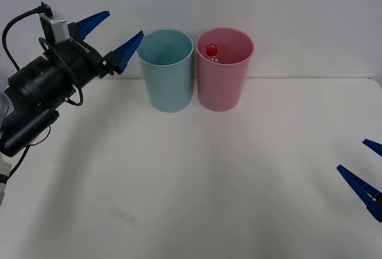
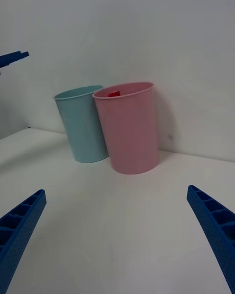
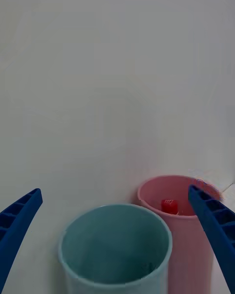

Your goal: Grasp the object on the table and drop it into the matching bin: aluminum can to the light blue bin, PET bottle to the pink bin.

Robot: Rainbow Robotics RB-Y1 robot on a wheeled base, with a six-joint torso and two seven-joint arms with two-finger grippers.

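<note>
Front view, left to right: left gripper (image 1: 113, 35) raised at the far left, beside and slightly above the light blue bin (image 1: 166, 77), fingers spread wide, nothing between them. Next in line, pink bin (image 1: 223, 80), just beside the blue one, both upright at the far edge of the table (image 1: 197, 187). PET bottle (image 1: 212, 52) inside the pink bin, red cap up, near the rim on the side toward the blue bin; body hidden by the bin wall. Far right, low at the frame edge: right gripper (image 1: 369, 169), fingers apart, empty, well clear of both bins.

Left wrist view: blue bin (image 3: 115, 247) directly ahead, interior bare; pink bin (image 3: 179, 225) behind it, red cap (image 3: 169, 206) visible within.

Right wrist view: both bins standing ahead, pink bin (image 2: 128, 126) nearer, a sliver of red (image 2: 113, 93) at its rim.

Step in hand, by judgement: release complete, bottle deposited in the matching bin; sorting effectively finished. Next move: withdraw the left arm up and back toward the robot's left, fingers kept clear of the blue bin's rim to avoid tipping it. No further grasp called for.
</note>
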